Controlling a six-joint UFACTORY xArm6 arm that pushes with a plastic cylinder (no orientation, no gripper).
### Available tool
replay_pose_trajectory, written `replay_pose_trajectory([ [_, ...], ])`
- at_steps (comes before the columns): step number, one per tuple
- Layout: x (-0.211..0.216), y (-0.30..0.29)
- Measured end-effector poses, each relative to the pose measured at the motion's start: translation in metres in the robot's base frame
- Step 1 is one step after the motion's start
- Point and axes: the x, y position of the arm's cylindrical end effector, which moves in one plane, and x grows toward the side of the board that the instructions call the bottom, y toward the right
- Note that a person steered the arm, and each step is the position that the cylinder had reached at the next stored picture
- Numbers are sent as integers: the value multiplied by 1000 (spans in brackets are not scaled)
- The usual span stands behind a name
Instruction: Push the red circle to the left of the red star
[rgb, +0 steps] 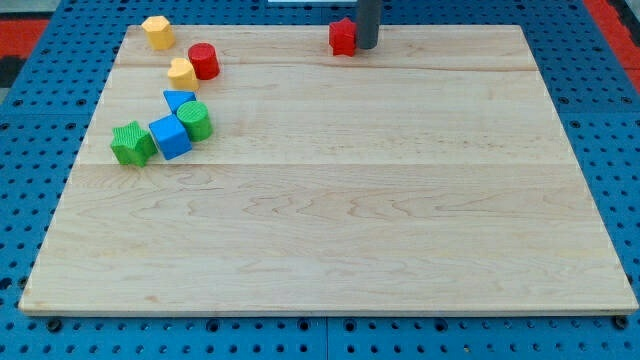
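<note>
The red circle (204, 61) is a short red cylinder near the view's top left of the wooden board (330, 240). It touches a yellow heart block (182, 73) at its lower left. The red star (343, 36) sits at the board's top edge, near the middle. My tip (367, 45) is the lower end of a dark rod coming down from the view's top. It stands right against the red star's right side, far to the right of the red circle.
A yellow hexagon (157, 32) lies at the top left corner. Below the heart sit a blue triangle (178, 100), a green cylinder (195, 120), a blue cube (170, 136) and a green star (131, 143), clustered together. A blue pegboard surrounds the board.
</note>
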Motion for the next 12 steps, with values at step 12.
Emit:
replay_pose_trajectory([
  [12,-4,-200],
])
